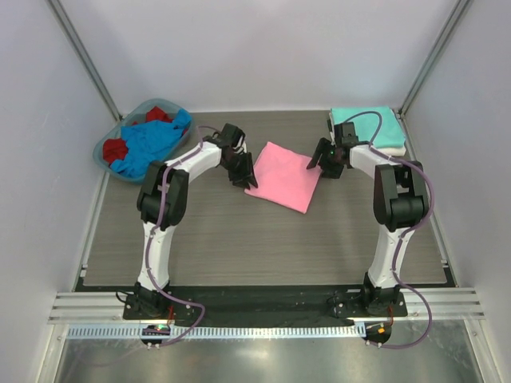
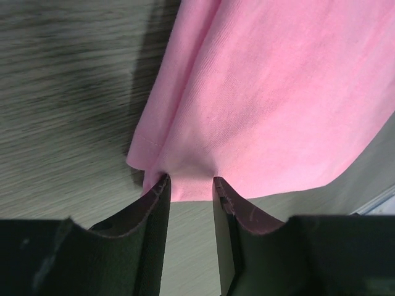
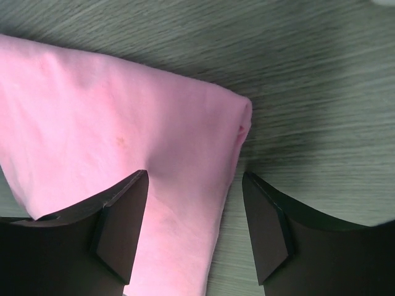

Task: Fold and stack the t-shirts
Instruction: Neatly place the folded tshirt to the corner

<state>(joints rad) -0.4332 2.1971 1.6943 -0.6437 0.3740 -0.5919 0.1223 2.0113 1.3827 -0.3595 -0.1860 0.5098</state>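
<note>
A folded bright pink t-shirt (image 1: 283,177) lies flat in the middle of the table. My left gripper (image 1: 243,177) is low at its left edge. In the left wrist view the pink shirt (image 2: 278,92) puckers at the fingertips, and my left gripper (image 2: 190,182) has closed partway on its hem, bare table showing in the gap. My right gripper (image 1: 327,163) is open at the shirt's right corner. In the right wrist view my right gripper (image 3: 196,179) has one finger over the pink shirt (image 3: 111,123) and the other over bare table. A folded teal t-shirt (image 1: 369,128) rests on a white one (image 1: 399,150) at the back right.
A blue-rimmed plastic basket (image 1: 104,153) stands at the back left, holding a crumpled blue t-shirt (image 1: 152,142) and a red one (image 1: 117,148). White walls enclose the table on three sides. Both arm bases sit at the near edge.
</note>
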